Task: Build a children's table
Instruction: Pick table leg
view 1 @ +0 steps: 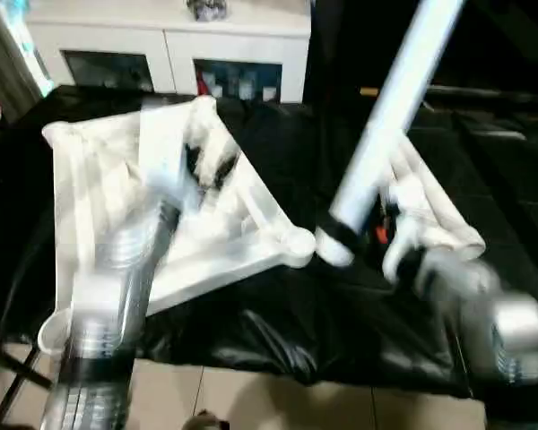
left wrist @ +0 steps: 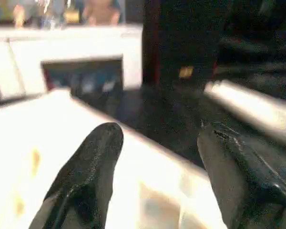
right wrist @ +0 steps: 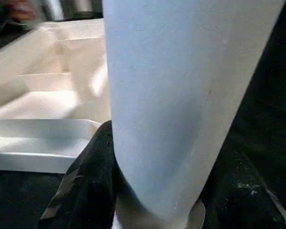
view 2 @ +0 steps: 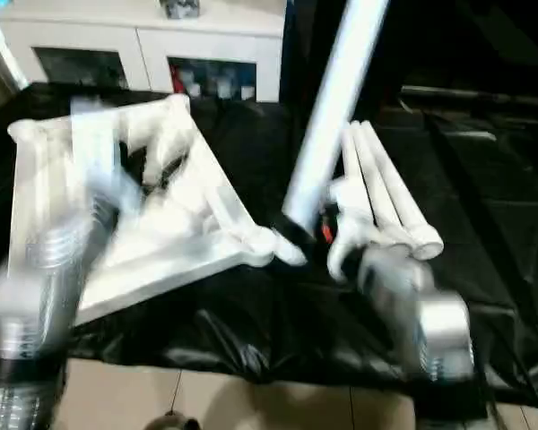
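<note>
Right jaws [view 1: 339,240] clenched a leg [view 1: 390,116] tilted up and far-right, its low end just right of the tabletop's [view 1: 99,179] near-right socket [view 1: 296,244]; left jaws [left wrist: 157,167] released over the top

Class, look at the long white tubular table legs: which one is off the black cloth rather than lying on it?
The white tubular leg clamped in the right gripper, standing steeply upward; the other legs lie flat together.

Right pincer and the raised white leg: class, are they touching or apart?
Touching. In the right wrist view a black finger presses against the raised leg; the left eye view shows the right pincer clamped round its lower end.
</note>
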`<state>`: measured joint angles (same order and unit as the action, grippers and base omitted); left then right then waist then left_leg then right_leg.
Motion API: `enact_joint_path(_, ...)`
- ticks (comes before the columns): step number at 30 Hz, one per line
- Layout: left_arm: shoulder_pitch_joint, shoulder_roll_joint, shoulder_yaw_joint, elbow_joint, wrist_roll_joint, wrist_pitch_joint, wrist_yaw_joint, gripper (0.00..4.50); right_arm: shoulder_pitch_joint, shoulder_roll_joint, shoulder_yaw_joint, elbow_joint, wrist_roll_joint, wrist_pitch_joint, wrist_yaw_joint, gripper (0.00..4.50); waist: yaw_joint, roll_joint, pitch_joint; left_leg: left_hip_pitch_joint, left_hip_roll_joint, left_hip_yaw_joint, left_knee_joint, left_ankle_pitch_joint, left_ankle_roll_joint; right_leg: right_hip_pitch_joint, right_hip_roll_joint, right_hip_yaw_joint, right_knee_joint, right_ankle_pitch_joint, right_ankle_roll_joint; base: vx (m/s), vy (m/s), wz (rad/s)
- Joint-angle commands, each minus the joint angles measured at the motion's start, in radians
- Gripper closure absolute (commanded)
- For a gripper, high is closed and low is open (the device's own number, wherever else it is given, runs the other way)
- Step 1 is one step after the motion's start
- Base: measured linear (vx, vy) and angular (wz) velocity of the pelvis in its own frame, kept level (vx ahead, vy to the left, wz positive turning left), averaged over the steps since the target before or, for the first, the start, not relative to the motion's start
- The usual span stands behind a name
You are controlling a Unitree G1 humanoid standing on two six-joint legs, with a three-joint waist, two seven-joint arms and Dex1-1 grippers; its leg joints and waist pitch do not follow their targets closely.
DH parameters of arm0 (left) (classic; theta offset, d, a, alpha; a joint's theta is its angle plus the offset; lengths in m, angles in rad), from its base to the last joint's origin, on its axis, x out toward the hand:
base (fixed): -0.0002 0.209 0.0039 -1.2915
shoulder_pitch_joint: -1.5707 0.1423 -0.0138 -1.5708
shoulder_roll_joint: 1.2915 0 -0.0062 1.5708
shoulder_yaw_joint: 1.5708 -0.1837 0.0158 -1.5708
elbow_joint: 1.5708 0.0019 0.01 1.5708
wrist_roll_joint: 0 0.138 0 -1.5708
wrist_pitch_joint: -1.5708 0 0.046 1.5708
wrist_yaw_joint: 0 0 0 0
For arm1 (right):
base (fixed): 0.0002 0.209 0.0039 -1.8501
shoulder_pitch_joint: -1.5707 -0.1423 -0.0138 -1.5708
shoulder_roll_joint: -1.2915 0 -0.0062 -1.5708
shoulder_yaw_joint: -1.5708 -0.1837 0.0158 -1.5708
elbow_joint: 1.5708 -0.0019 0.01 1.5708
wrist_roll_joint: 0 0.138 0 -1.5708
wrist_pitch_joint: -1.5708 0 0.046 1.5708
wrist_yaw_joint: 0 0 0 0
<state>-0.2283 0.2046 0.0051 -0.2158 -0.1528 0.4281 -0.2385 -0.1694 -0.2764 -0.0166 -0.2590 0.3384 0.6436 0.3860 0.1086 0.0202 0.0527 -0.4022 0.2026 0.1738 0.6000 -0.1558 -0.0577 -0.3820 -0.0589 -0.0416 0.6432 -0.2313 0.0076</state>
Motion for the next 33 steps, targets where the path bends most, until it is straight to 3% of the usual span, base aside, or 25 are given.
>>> enact_joint_path(1, 0.020, -0.002, -0.027, -0.058, 0.054, -0.033, 0.030, 1.49, 0.007, -0.004, -0.035, -0.062, -0.022, 0.018, -0.050, 2.61, -0.007, 0.006, -0.063, 0.034, 0.027, -0.014, -0.076, -0.255, -0.057, 0.028, -0.060, 0.040, -0.095, -0.143, -0.111, 0.000, 0.000, 0.00)
enact_joint_path(3, 0.078, -0.009, -0.037, -0.098, 0.067, -0.051, 0.047, 1.49, 0.045, -0.002, -0.040, -0.089, -0.042, 0.019, -0.080, 2.61, -0.009, 0.005, -0.059, 0.035, 0.027, -0.015, -0.078, -0.292, -0.065, 0.024, -0.062, 0.041, -0.102, -0.209, -0.098, 0.000, 0.000, 0.00)
enact_joint_path(5, 0.174, -0.010, -0.057, -0.176, 0.090, -0.042, 0.084, 1.49, 0.125, 0.016, -0.061, -0.161, -0.071, -0.004, -0.130, 2.61, -0.012, 0.022, -0.052, 0.034, 0.026, -0.018, -0.083, -0.340, -0.069, 0.018, -0.062, 0.042, -0.109, -0.258, -0.080, 0.000, 0.000, 0.00)
enact_joint_path(7, 0.187, -0.008, -0.059, -0.187, 0.094, -0.047, 0.088, 1.49, 0.137, 0.023, -0.067, -0.175, -0.075, -0.009, -0.142, 2.61, -0.021, 0.009, -0.052, 0.036, 0.021, -0.018, -0.084, -0.378, -0.068, 0.015, -0.059, 0.041, -0.117, -0.326, -0.060, 0.000, 0.000, 0.00)
enact_joint_path(8, 0.200, -0.014, -0.071, -0.201, 0.097, -0.041, 0.095, 1.49, 0.154, 0.032, -0.083, -0.189, -0.080, -0.017, -0.161, 2.61, -0.025, 0.021, -0.051, 0.038, 0.019, -0.021, -0.083, -0.399, -0.072, 0.010, -0.058, 0.042, -0.124, -0.361, -0.048, 0.000, 0.000, 0.00)
enact_joint_path(11, 0.181, -0.045, -0.079, -0.185, 0.108, -0.014, 0.117, 1.49, 0.180, 0.049, -0.097, -0.178, -0.137, -0.133, -0.212, 2.61, -0.029, 0.019, -0.048, 0.037, 0.016, -0.020, -0.080, -0.404, -0.068, 0.003, -0.061, 0.042, -0.132, -0.426, -0.026, 0.000, 0.000, 0.00)
enact_joint_path(12, 0.173, -0.050, -0.085, -0.185, 0.118, -0.006, 0.122, 1.49, 0.181, 0.048, -0.105, -0.183, -0.133, -0.135, -0.214, 2.61, -0.029, 0.030, -0.049, 0.038, 0.014, -0.022, -0.079, -0.401, -0.067, 0.004, -0.062, 0.042, -0.130, -0.432, -0.023, 0.000, 0.000, 0.00)
enact_joint_path(16, 0.149, -0.075, -0.054, -0.142, 0.088, -0.013, 0.131, 1.49, 0.196, 0.080, -0.094, -0.158, -0.205, -0.197, -0.305, 2.61, -0.042, 0.030, -0.051, 0.030, 0.011, -0.023, -0.081, -0.386, -0.069, 0.004, -0.055, 0.039, -0.131, -0.408, -0.012, 0.000, 0.000, 0.00)
enact_joint_path(17, 0.146, -0.078, -0.041, -0.135, 0.086, -0.011, 0.142, 1.49, 0.208, 0.078, -0.095, -0.164, -0.154, -0.173, -0.246, 2.61, -0.045, 0.023, -0.054, 0.028, 0.011, -0.024, -0.080, -0.382, -0.064, 0.008, -0.054, 0.040, -0.127, -0.375, -0.013, 0.000, 0.000, 0.00)
enact_joint_path(18, 0.144, -0.079, -0.031, -0.136, 0.081, -0.009, 0.146, 1.49, 0.215, 0.084, -0.095, -0.173, -0.114, -0.176, -0.206, 2.61, -0.047, 0.027, -0.054, 0.028, 0.011, -0.024, -0.080, -0.382, -0.059, 0.009, -0.054, 0.040, -0.124, -0.362, -0.017, 0.000, 0.000, 0.00)
enact_joint_path(19, 0.144, -0.079, -0.031, -0.136, 0.081, -0.009, 0.146, 1.49, 0.215, 0.084, -0.095, -0.173, -0.114, -0.176, -0.206, 2.61, -0.051, 0.023, -0.055, 0.023, 0.011, -0.025, -0.079, -0.371, -0.046, 0.013, -0.056, 0.040, -0.121, -0.341, -0.024, 0.000, 0.000, 0.00)
enact_joint_path(20, 0.132, -0.075, -0.014, -0.131, 0.077, -0.003, 0.145, 1.49, 0.204, 0.093, -0.077, -0.179, -0.065, -0.165, -0.159, 2.61, -0.057, 0.011, -0.058, 0.018, 0.011, -0.023, -0.078, -0.339, -0.034, 0.017, -0.055, 0.039, -0.120, -0.305, -0.032, 0.000, 0.000, 0.00)
enact_joint_path(22, 0.119, -0.079, -0.001, -0.114, 0.074, -0.017, 0.148, 1.49, 0.180, 0.073, -0.039, -0.157, -0.076, -0.173, -0.129, 2.61, -0.058, 0.014, -0.058, 0.024, 0.014, -0.022, -0.077, -0.336, -0.027, 0.018, -0.056, 0.039, -0.117, -0.301, -0.045, 0.000, 0.000, 0.00)
enact_joint_path(23, 0.116, -0.084, 0.003, -0.101, 0.073, -0.023, 0.150, 1.49, 0.169, 0.058, -0.014, -0.136, -0.098, -0.195, -0.113, 2.61, -0.061, 0.001, -0.057, 0.024, 0.016, -0.020, -0.078, -0.325, -0.025, 0.021, -0.055, 0.040, -0.119, -0.294, -0.048, 0.000, 0.000, 0.00)
enact_joint_path(24, 0.115, -0.085, 0.004, -0.093, 0.076, -0.032, 0.151, 1.49, 0.162, 0.049, 0.002, -0.121, -0.109, -0.205, -0.102, 2.61, -0.058, 0.009, -0.059, 0.030, 0.017, -0.021, -0.078, -0.338, -0.026, 0.023, -0.058, 0.039, -0.114, -0.307, -0.053, 0.000, 0.000, 0.00)
enact_joint_path(25, 0.116, -0.088, 0.000, -0.090, 0.080, -0.036, 0.153, 1.49, 0.157, 0.042, 0.010, -0.111, -0.116, -0.207, -0.096, 2.61, -0.062, 0.004, -0.056, 0.039, 0.018, -0.019, -0.080, -0.389, -0.027, 0.025, -0.057, 0.038, -0.122, -0.368, -0.050, 0.000, 0.000, 0.00)
enact_joint_path(26, 0.116, -0.092, -0.006, -0.092, 0.085, -0.034, 0.155, 1.49, 0.151, 0.031, 0.014, -0.106, -0.120, -0.209, -0.085, 2.61, -0.051, -0.011, -0.045, -0.020, -0.006, -0.047, -0.098, -0.404, 0.031, 0.071, -0.083, -0.002, -0.124, -0.421, -0.038, 0.000, 0.000, 0.00)
enact_joint_path(27, 0.116, -0.092, -0.006, -0.092, 0.085, -0.034, 0.155, 1.49, 0.151, 0.031, 0.014, -0.106, -0.120, -0.209, -0.085, 2.61, -0.052, 0.014, -0.047, -0.013, -0.008, -0.050, -0.100, -0.443, 0.045, 0.072, -0.089, -0.014, -0.132, -0.496, -0.024, 0.000, 0.000, 0.00)
enact_joint_path(28, 0.117, -0.099, -0.016, -0.104, 0.085, -0.030, 0.158, 1.49, 0.143, 0.019, 0.007, -0.103, -0.108, -0.201, -0.065, 2.61, -0.053, -0.001, -0.052, -0.003, -0.016, -0.059, -0.082, -0.427, 0.093, 0.077, -0.112, -0.026, -0.151, -0.545, -0.037, 0.031, 0.012, 0.46)
enact_joint_path(29, 0.118, -0.099, -0.018, -0.105, 0.085, -0.030, 0.158, 1.49, 0.141, 0.019, 0.005, -0.099, -0.109, -0.203, -0.064, 2.61, -0.058, 0.005, -0.046, -0.017, -0.019, -0.068, -0.079, -0.402, 0.122, 0.104, -0.116, -0.047, -0.164, -0.554, -0.064, 0.034, 0.009, 0.29)
enact_joint_path(30, 0.125, -0.101, -0.027, -0.114, 0.088, -0.030, 0.157, 1.49, 0.130, 0.019, -0.013, -0.077, -0.110, -0.214, -0.065, 2.61, -0.061, -0.015, -0.045, -0.019, -0.020, -0.068, -0.077, -0.399, 0.133, 0.113, -0.115, -0.059, -0.174, -0.570, -0.070, 0.044, 0.022, 0.58)
enact_joint_path(31, 0.129, -0.102, -0.030, -0.114, 0.088, -0.032, 0.154, 1.49, 0.123, 0.026, -0.030, -0.066, -0.094, -0.206, -0.067, 2.61, -0.076, 0.019, -0.050, 0.068, 0.019, -0.060, -0.073, -0.449, 0.083, 0.067, -0.084, -0.045, -0.173, -0.563, -0.093, 0.044, 0.021, 0.46)
enact_joint_path(32, 0.132, -0.101, -0.036, -0.113, 0.093, -0.032, 0.153, 1.49, 0.116, 0.027, -0.042, -0.055, -0.089, -0.206, -0.070, 2.61, -0.089, 0.002, -0.038, 0.086, 0.036, -0.072, -0.088, -0.586, 0.011, 0.062, -0.061, -0.050, -0.164, -0.521, -0.103, 0.089, 0.044, 0.48)
enact_joint_path(33, 0.134, -0.099, -0.039, -0.111, 0.097, -0.032, 0.152, 1.49, 0.112, 0.026, -0.046, -0.050, -0.087, -0.207, -0.071, 2.61, -0.089, 0.008, -0.037, 0.092, 0.044, -0.077, -0.099, -0.622, -0.008, 0.062, -0.055, -0.044, -0.152, -0.457, -0.105, 0.079, 0.031, 0.20)
